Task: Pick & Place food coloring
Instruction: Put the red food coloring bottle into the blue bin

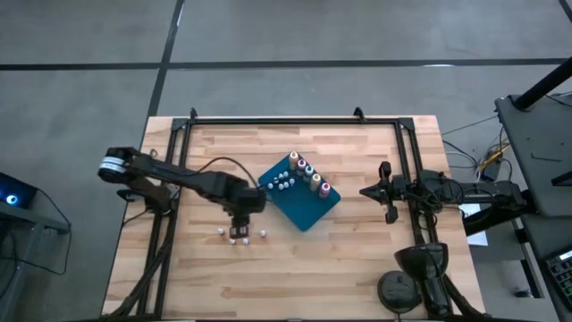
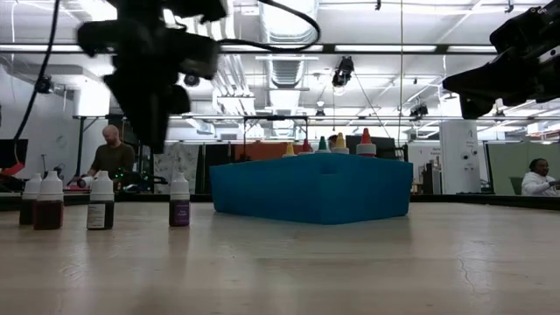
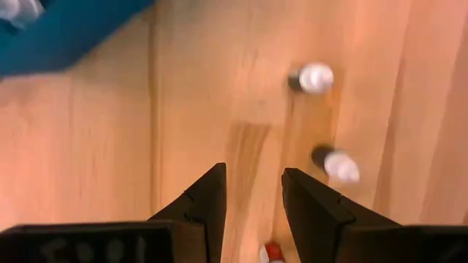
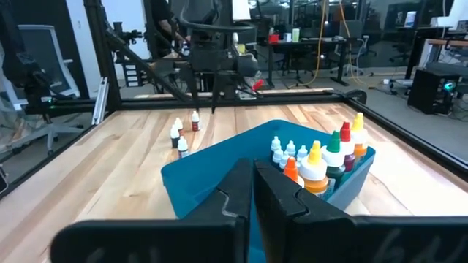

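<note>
Left gripper [image 1: 239, 224] hung narrowly parted and empty over four loose food coloring bottles [image 1: 242, 236] on the table [image 1: 357, 268] beside the blue tray [image 1: 308, 210], right gripper [image 1: 368, 190] shut beyond.

No text, brand or number is legible anywhere. The small bottles [image 2: 101, 200] on the table carry labels, but their print is too small to read.

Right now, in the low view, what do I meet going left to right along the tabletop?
Two white-capped bottles close together → white-capped bottle with a dark label → purple-labelled bottle → blue tray holding coloured-top bottles.
</note>
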`<state>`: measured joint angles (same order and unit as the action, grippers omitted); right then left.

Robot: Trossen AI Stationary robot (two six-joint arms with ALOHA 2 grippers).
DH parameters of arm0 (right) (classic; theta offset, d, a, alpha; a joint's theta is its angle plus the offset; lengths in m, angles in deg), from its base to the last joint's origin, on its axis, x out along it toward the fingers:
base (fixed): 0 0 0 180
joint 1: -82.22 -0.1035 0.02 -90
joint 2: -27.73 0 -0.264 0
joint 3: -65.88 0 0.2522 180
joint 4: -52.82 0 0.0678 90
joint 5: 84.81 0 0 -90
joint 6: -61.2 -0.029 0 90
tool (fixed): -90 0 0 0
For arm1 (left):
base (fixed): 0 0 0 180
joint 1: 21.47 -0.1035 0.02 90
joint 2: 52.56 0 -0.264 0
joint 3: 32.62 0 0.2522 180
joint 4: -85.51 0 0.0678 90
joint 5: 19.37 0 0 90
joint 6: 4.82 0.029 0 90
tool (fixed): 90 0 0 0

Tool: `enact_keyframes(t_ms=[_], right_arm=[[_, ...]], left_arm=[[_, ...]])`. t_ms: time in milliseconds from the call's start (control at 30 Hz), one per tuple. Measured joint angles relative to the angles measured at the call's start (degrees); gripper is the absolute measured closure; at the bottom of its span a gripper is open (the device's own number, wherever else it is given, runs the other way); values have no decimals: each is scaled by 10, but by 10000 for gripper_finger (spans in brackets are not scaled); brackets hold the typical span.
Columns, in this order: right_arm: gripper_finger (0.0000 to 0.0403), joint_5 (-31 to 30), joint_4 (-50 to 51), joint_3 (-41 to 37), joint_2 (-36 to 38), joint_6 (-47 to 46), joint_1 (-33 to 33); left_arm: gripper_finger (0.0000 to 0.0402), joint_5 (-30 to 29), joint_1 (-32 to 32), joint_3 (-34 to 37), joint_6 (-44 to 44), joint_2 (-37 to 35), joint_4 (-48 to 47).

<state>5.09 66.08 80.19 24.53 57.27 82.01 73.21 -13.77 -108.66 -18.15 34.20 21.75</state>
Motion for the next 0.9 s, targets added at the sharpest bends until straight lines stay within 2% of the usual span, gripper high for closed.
enact_keyframes(t_ms=[333, 567, 900], right_arm=[[394, 0, 1, 0, 0, -1, 0], [394, 0, 0, 0, 1, 0, 0], [394, 0, 0, 0, 0, -1, 0]], left_arm=[[296, -1, 49, 87, 0, -106, 11], [296, -1, 86, 124, -3, -162, 11], [296, -2, 121, 173, -23, -189, 16]])
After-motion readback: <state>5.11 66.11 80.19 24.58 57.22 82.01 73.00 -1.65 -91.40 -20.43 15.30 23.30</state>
